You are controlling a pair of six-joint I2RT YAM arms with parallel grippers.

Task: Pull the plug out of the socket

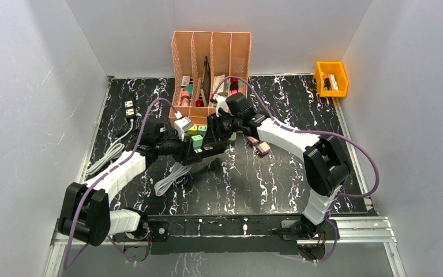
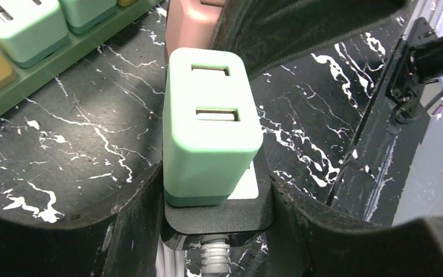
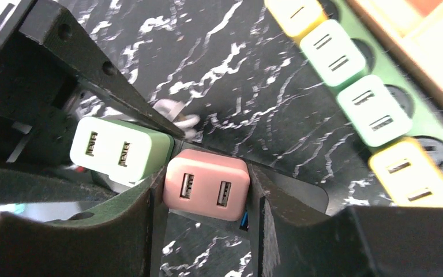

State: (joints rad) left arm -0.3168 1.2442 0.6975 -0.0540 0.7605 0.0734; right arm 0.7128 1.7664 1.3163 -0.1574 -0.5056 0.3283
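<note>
— Around the work, left to right?

— By the left wall, a black power strip (image 1: 130, 108), with a grey cable (image 1: 111, 154) trailing toward the near edge. Next, a second coiled cable (image 1: 172, 176) on the marbled worktop (image 1: 277, 184). Close behind both hands, a green strip (image 3: 424, 118) lined with yellow and mint cubes. Off to the right, a small brown item (image 1: 261, 148), loose.

— Containers?

— At the back, a peach file rack (image 1: 210, 55) with four slots, stuffed with small bits too jumbled to name. In the far right corner, a yellow bin (image 1: 330, 78) with a few things inside, too small to tell.

— And the plug against the hands?

— Left hand (image 2: 216, 202) pressed against the black socket (image 2: 219, 218) from both sides, with a green plug (image 2: 210, 138) upright between its fingers. Right hand (image 3: 205, 199) closed tight on the pink plug (image 3: 206, 179). Seated on the same black block, just beside the green one, not yet pulled off.
</note>
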